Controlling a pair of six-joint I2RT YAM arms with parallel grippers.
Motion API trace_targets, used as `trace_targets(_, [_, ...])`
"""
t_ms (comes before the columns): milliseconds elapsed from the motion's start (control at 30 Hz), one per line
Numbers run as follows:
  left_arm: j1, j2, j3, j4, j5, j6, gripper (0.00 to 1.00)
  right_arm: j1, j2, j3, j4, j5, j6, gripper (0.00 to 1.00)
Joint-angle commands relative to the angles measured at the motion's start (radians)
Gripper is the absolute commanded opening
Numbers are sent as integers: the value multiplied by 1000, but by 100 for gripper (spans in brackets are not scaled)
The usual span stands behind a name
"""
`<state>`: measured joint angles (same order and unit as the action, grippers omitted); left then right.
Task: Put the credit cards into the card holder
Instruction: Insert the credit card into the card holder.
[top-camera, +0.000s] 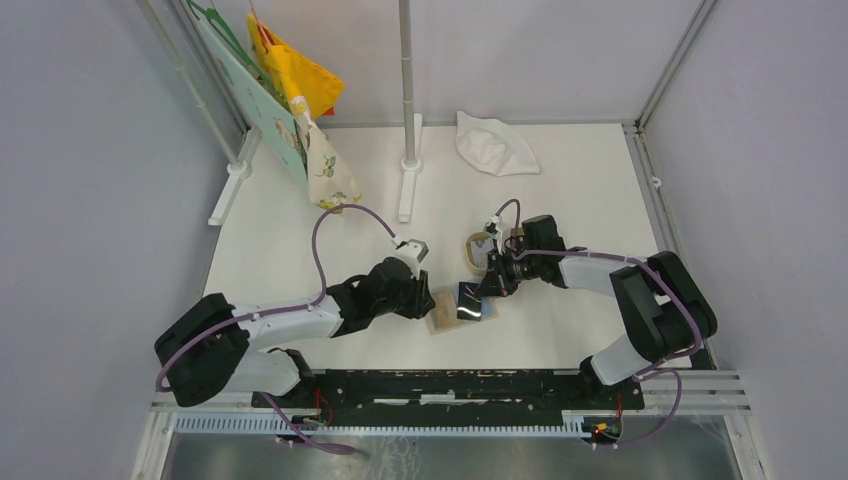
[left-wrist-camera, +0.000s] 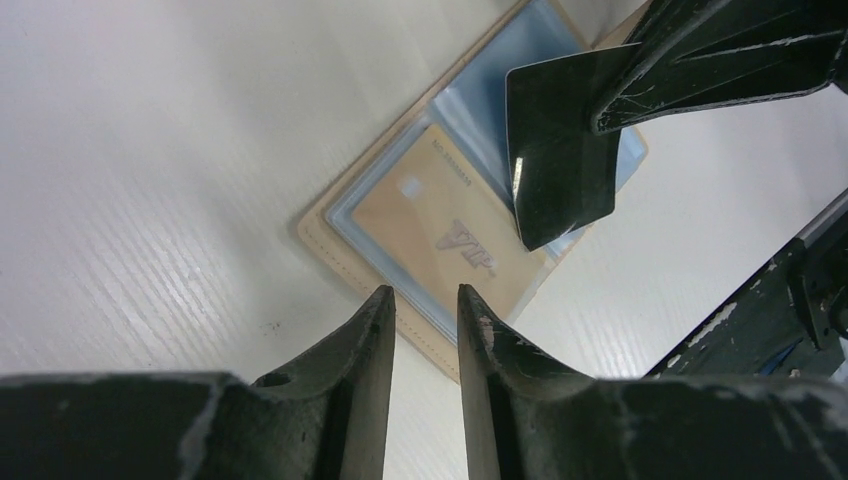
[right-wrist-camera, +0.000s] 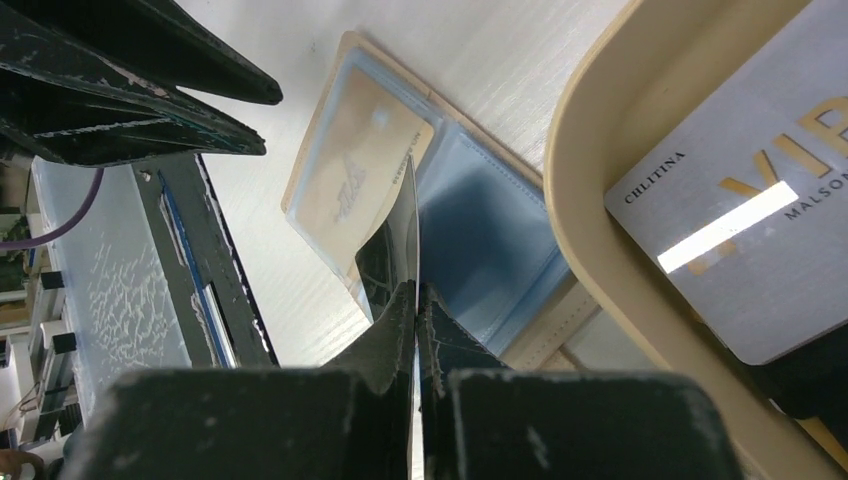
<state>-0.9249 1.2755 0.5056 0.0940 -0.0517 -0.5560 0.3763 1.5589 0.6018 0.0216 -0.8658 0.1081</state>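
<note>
Presently noted: black card (left-wrist-camera: 555, 160), thin, stiff, glossy, judged slip-prone, pinched by one edge in clenched right gripper (right-wrist-camera: 415, 290) just above open card holder (left-wrist-camera: 330, 238); left gripper (left-wrist-camera: 425, 297) parted, empty, beside holder; orange card (left-wrist-camera: 440, 225) already pocketed.

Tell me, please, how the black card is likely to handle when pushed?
Probably stiff: the black card juts from the right gripper without sagging. Its glossy face suggests it may slip. Likely light, being thin.
</note>
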Motion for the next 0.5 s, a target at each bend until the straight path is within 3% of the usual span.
trace_targets(0, [-16, 20, 35, -8, -45, 5, 35, 29, -6, 22, -20, 74, -21, 0])
trace_targets(467, [-90, 88, 114, -76, -120, 11, 30, 59, -16, 28, -56, 145, 35, 0])
